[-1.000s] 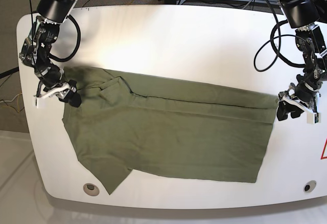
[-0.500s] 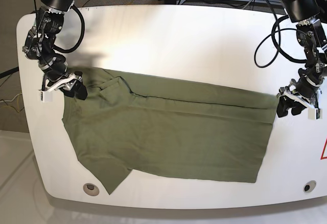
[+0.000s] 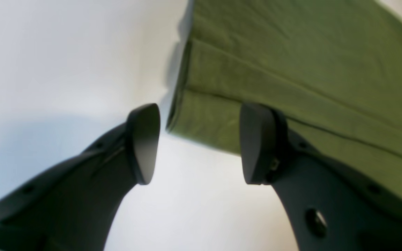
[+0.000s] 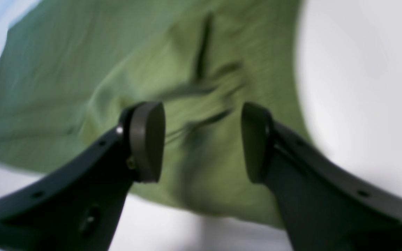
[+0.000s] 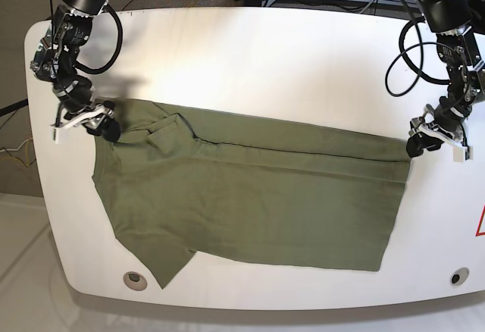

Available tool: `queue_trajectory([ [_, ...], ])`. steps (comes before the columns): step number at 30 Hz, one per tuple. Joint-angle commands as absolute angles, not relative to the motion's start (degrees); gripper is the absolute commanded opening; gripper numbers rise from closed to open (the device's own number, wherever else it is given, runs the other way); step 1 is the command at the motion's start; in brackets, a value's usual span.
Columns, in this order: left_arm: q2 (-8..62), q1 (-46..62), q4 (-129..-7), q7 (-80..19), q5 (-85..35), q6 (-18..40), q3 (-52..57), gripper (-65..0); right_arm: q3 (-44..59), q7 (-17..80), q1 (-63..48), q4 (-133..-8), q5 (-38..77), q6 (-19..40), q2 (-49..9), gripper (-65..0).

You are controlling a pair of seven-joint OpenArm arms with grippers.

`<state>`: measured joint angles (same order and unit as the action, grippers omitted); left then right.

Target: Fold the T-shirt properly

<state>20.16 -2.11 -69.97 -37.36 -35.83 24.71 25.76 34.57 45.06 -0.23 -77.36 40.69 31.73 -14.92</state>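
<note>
Olive cotton lies spread across the white table (image 5: 265, 59): the T-shirt (image 5: 258, 203) is already folded lengthwise along its far edge into a long band, with one sleeve sticking out at the near corner by the table's front rim. The far fold line runs almost the full width between the two arms.

Both arms sit at the ends of that far edge. The left pincer (image 5: 438, 136) hangs at the shirt's hem corner; in its wrist view the jaws stand wide apart, empty, with the layered corner of the cloth just beyond and between the fingertips (image 3: 145, 139). The right pincer (image 5: 85, 117) hovers over the shoulder end near the neckline; its wrist view, blurred, shows the jaws likewise spread with wrinkled cloth below and nothing clamped.

By my reading, one fold is laid down and the arms are between grasps, lining up for the next pinch. The next move calls for each pincer to come down onto its end and take all layers of the edge together, not only the top one, so the band can be carried over evenly. The loose sleeve at the front likely needs tucking in too.
</note>
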Motion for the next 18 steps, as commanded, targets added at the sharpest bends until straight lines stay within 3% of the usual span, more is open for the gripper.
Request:
queue_trajectory([
  [1, 21.26, -2.73, -71.05, -35.92, -37.06, 25.32, 26.05, -30.0, 35.36, 43.40, 0.53, -78.48, 42.12, 32.46, -16.06, -31.4],
  [18, 22.03, -3.05, -71.98, -35.73, -37.55, 25.21, 26.58, -29.6, 37.32, 37.84, -1.12, -76.70, 41.08, 32.70, -15.37, -31.5],
])
